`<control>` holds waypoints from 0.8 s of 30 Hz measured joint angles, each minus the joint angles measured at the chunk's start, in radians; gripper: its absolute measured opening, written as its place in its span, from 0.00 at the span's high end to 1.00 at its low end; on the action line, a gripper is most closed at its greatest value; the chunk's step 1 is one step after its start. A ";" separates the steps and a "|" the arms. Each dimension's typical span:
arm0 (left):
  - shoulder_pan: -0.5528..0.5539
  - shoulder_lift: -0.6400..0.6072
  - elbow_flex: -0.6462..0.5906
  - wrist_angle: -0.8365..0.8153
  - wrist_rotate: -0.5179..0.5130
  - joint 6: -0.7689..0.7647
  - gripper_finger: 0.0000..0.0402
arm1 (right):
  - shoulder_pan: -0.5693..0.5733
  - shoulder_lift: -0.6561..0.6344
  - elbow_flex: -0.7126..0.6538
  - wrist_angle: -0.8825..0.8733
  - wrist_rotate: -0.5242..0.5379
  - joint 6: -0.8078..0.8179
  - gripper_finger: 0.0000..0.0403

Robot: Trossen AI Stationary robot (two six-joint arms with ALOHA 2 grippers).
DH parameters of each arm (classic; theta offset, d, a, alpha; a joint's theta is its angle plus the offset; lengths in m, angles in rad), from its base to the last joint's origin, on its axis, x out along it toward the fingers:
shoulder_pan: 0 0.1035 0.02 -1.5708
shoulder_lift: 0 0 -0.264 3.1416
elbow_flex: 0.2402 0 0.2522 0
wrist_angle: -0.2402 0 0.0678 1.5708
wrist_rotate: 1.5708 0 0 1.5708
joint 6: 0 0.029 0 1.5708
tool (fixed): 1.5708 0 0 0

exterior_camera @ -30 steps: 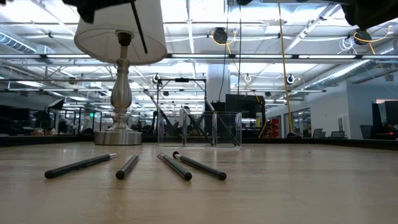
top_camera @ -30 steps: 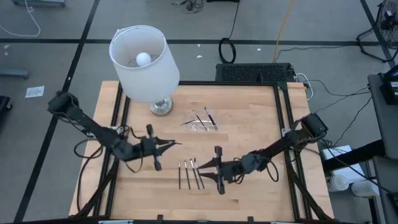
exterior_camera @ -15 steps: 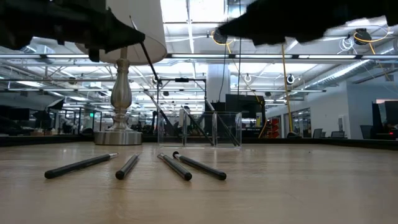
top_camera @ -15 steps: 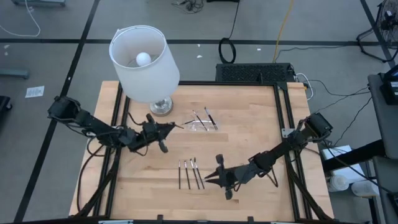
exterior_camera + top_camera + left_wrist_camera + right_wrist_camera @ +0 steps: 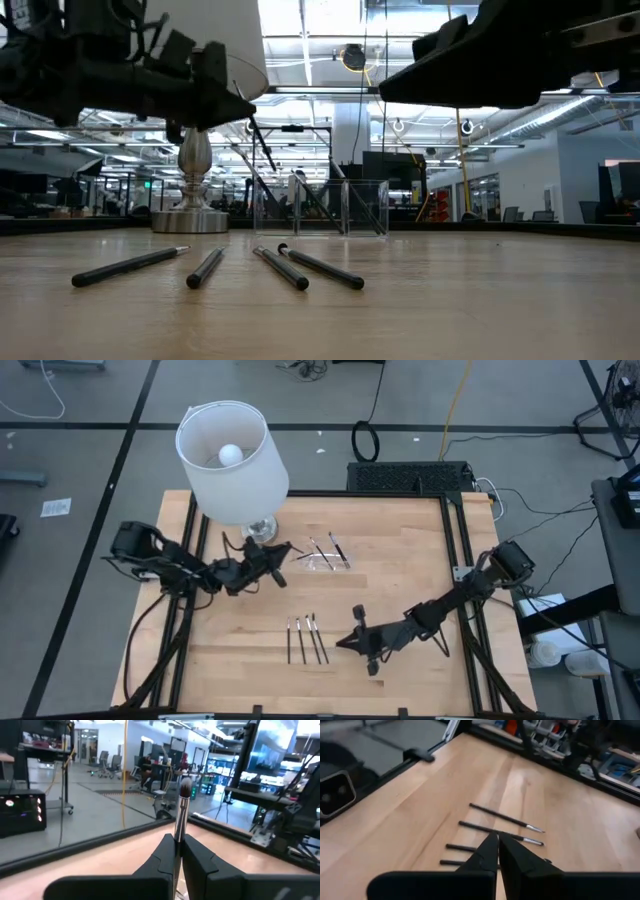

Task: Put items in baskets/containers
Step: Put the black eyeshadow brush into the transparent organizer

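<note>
Four thin dark sticks (image 5: 306, 639) with pale tips lie side by side on the wood near the table's near edge; the low view shows them in front (image 5: 283, 268), the right wrist view from above (image 5: 500, 832). A clear tray (image 5: 322, 556) with a few more sticks stands right of the lamp base, and the low view shows it too (image 5: 320, 207). My left gripper (image 5: 272, 556) is just left of the tray, shut on a small brush (image 5: 181, 810). My right gripper (image 5: 342, 643) hovers shut just right of the four sticks. My left gripper pinches the brush's dark handle (image 5: 176, 839) between its two fingers. The brush lies across the fingertips, its bristle head (image 5: 185, 785) up and its handle end pointing down toward the tray. It is lifted clear of the table and slants down in the low view (image 5: 258, 142).
A lamp with a white shade (image 5: 232, 458) and a metal base (image 5: 190, 215) stands at the far left of the table, close behind my left gripper. Black frame rails (image 5: 455, 560) run along the table's sides. Bare wood lies between the tray and the four sticks.
My left gripper has carried the brush from the table's left middle toward the far edge and to the right, ending beside the tray. My right gripper has drawn slightly toward the near edge and come lower beside the four sticks, which have stayed put.
</note>
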 joint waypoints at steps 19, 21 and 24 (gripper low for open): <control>0.064 0.179 0.045 -0.006 0.029 -0.079 0.95 | -0.011 0.000 -0.083 0.239 -0.080 0.024 1.00; 0.064 0.179 0.045 -0.009 0.029 -0.096 0.92 | -0.012 0.000 -0.083 0.238 -0.081 0.031 1.00; 0.064 0.178 0.045 -0.011 0.030 -0.109 0.87 | -0.012 0.000 -0.083 0.233 -0.107 0.049 1.00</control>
